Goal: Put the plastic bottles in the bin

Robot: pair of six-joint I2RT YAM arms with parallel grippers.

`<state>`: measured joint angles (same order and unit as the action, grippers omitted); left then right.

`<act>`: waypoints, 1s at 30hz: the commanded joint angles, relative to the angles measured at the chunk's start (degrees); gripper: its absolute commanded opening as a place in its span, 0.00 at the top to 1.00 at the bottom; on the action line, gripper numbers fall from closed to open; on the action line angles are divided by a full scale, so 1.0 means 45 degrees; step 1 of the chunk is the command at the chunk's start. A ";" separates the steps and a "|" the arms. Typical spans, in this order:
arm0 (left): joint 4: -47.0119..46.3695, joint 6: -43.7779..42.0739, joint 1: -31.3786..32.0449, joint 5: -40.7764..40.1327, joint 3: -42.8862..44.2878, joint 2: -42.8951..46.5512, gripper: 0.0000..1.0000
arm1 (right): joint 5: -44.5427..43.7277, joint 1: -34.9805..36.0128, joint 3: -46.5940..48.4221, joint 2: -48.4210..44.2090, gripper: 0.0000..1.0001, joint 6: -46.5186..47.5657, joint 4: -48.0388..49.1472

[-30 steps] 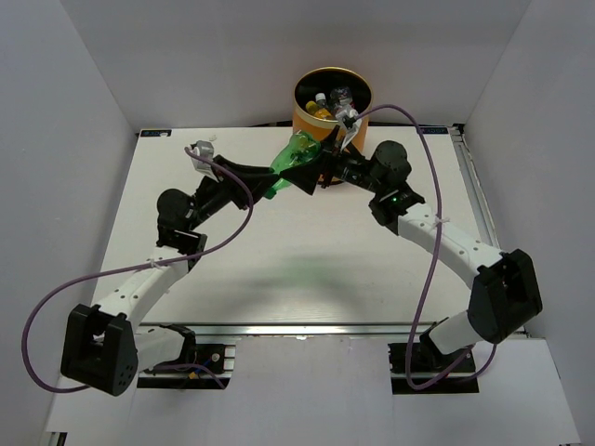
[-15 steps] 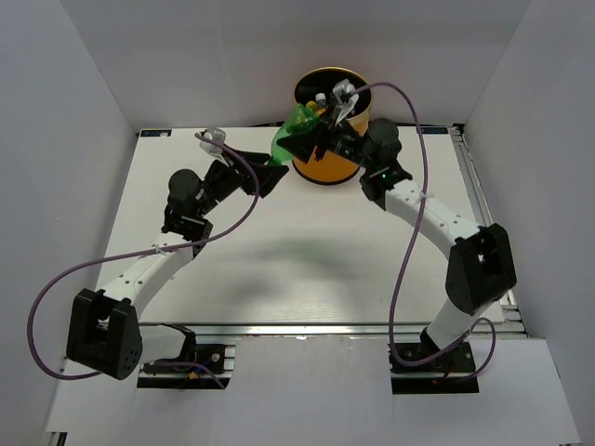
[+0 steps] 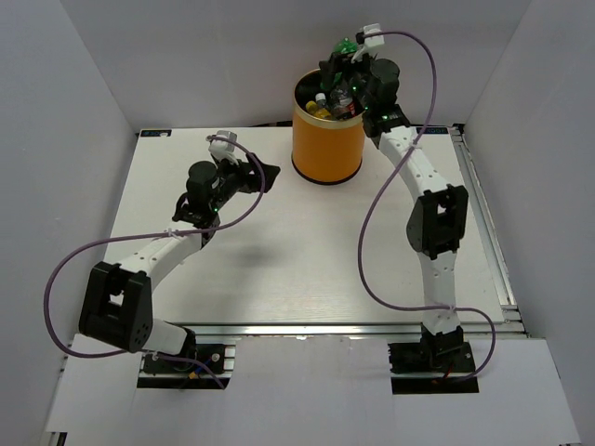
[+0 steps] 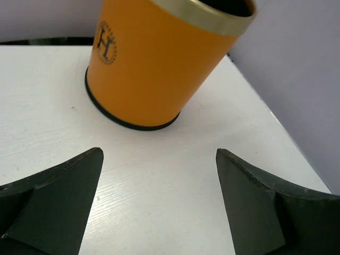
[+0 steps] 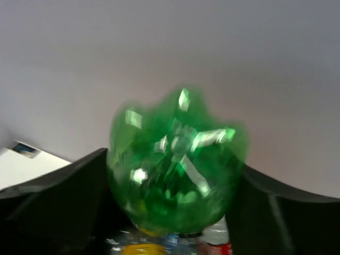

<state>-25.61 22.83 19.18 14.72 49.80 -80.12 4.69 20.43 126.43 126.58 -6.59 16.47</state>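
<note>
Green plastic fills the middle of the right wrist view. It is the green bottle [image 5: 178, 164], blurred, with its lobed base turned toward the camera, so its long axis appears to run along the gripper's reach with the neck pointing away. Below its lower edge the tops of other bottles [image 5: 141, 247] show, one yellow-orange and one red. They lie inside the bin [image 3: 325, 149], which stands on the counter [image 3: 279, 251] at its far edge.

From above, the green bottle hangs over the far side of the bin's dark opening, overlapping the gold rim [image 3: 307, 116] in the picture. That view does not settle whether it is squarely over the hole. The coming move is probably a release, and it turns on that relation: the bottle must be over the opening and not over the rim.

The right gripper [image 3: 342, 58] clamps the bottle between its two dark fingers, spread to the bottle's width. The left gripper [image 4: 159, 159] is spread wide and holds nothing. It hovers well above the counter on the near left of the bin and faces its orange wall without touching it. The right arm is the only one placed to drop anything in.
</note>
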 commanded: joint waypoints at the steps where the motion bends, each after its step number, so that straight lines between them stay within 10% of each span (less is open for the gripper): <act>1: 0.0435 -0.0464 -0.0063 -0.0634 0.0748 0.0031 0.02 | -0.1942 0.0051 0.1450 0.0695 0.11 0.2322 -0.0648; 14: 0.2954 0.1020 -0.0063 -0.0458 0.1669 0.1531 0.02 | -0.3128 0.0051 -0.0924 -0.4766 0.11 0.2168 -0.3618; 30: 0.6705 0.2661 -0.0043 -0.3695 -0.1631 0.7684 0.02 | -0.5417 0.0051 -1.4689 -1.5795 0.11 -0.2688 -0.5653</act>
<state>-0.64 32.53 19.20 4.03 45.25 -47.13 -16.91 20.64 69.28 62.46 -9.23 -6.94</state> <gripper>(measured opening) 0.979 0.895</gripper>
